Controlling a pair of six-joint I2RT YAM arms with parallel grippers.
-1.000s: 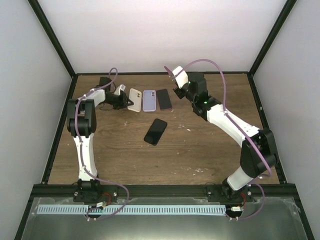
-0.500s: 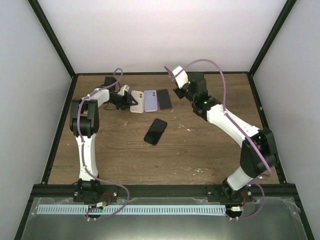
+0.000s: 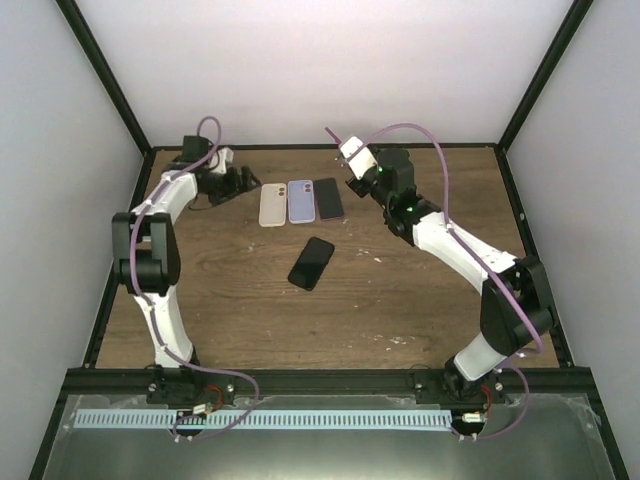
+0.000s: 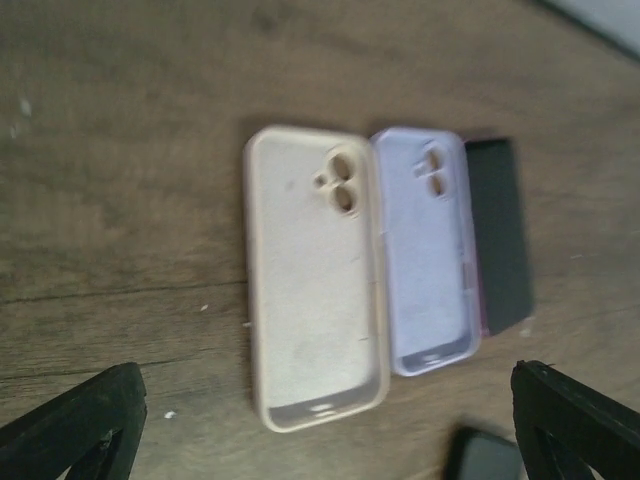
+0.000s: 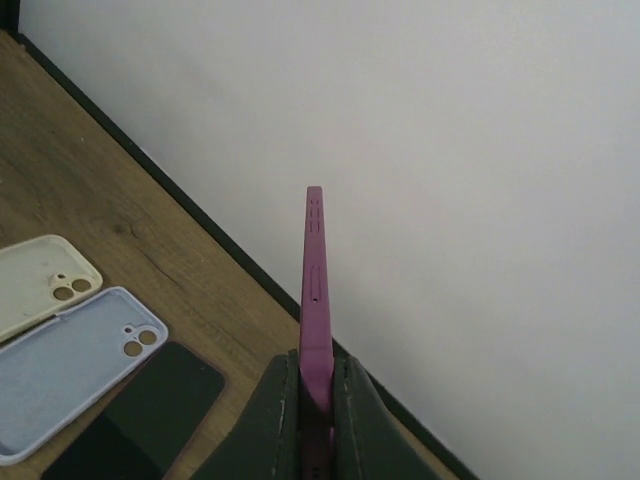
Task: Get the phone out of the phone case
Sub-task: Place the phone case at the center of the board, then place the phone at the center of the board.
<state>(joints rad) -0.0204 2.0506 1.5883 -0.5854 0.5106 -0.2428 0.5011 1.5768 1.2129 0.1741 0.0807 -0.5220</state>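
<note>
My right jaws pinch a pink case (image 5: 315, 290) edge-up above the bench (image 3: 400, 300); my left jaws gape near the cream case (image 4: 315, 275). A black phone (image 3: 311, 263) lies mid-bench, apart

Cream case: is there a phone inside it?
No, the cream case lies empty, its bare inside and camera holes showing.

Row of cases (image 3: 300, 201) far back; phone (image 3: 311, 263) in front
</note>
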